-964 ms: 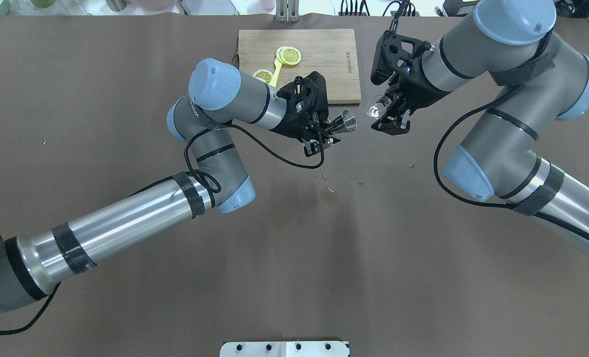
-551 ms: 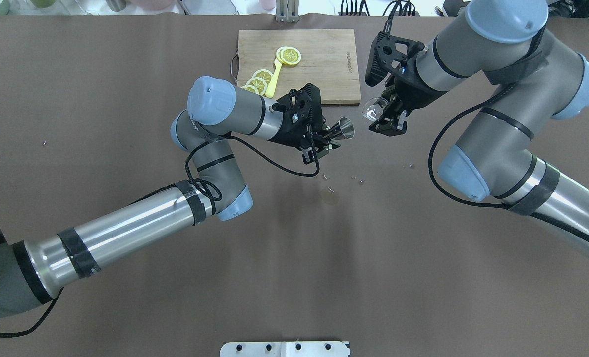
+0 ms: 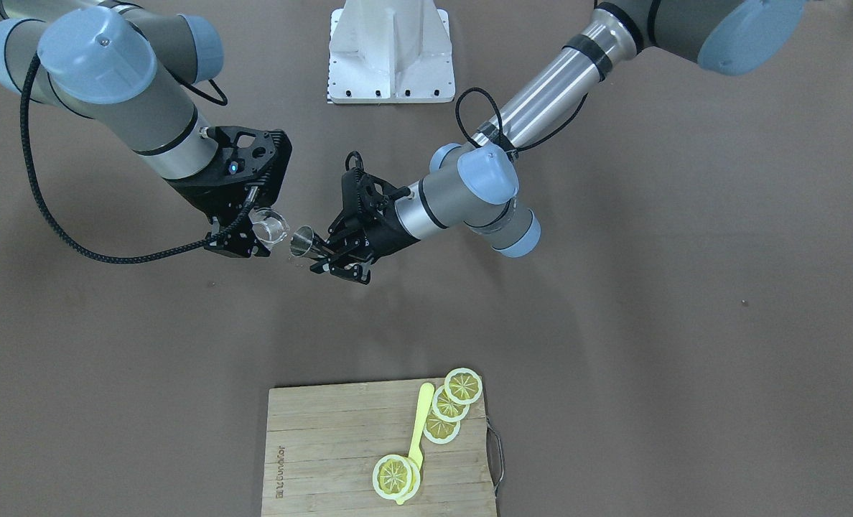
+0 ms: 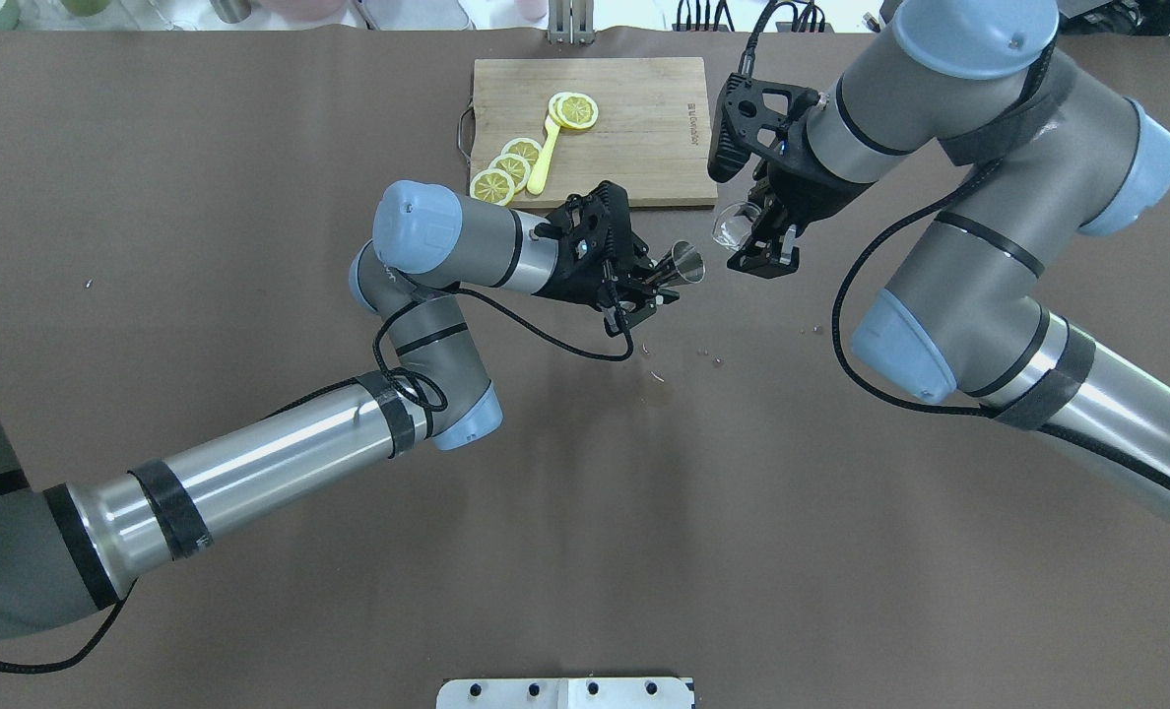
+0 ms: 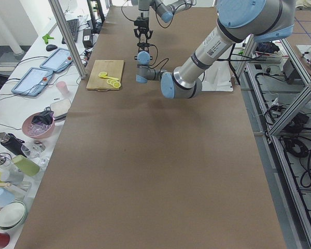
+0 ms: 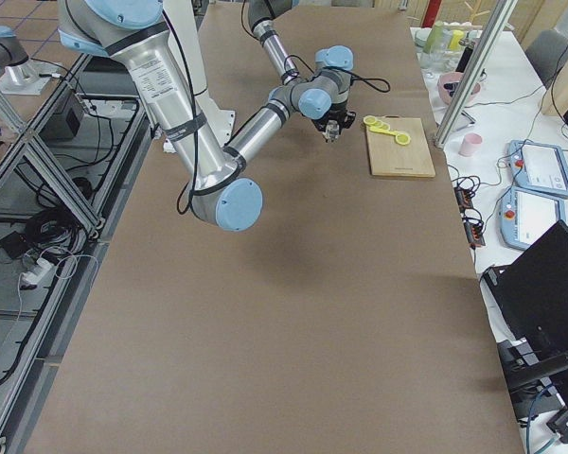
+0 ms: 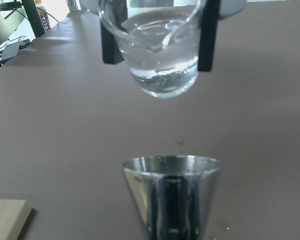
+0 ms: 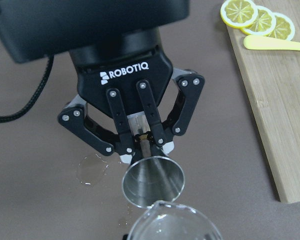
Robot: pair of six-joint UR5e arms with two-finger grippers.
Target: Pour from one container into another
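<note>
In the overhead view the left arm comes in from the lower left across the brown desk [image 4: 201, 246] and ends near the frame's centre. There the left tool [image 4: 659, 276] is pinched on the narrow waist of the jigger [image 4: 685, 264]. The right wrist view shows both fingertips pressed against the waist. The jigger is held clear of the desk and tilted, with its open mouth facing up and toward the right of the frame.

Just to the upper right of that mouth, near it but with a gap showing, is the glass cup [image 4: 730, 225]. It is also in the air and holds clear liquid. The right tool [image 4: 746, 231] is clamped on it, one black finger [image 7: 110, 35] against each side of the glass. The right arm runs on to the frame's right edge.

Below the jigger, droplets [image 4: 656, 377] mark the desk. In the upper centre lies a cutting board [image 4: 644, 128] carrying lemon slices [image 4: 506, 175] and a yellow utensil [image 4: 544, 158].
</note>
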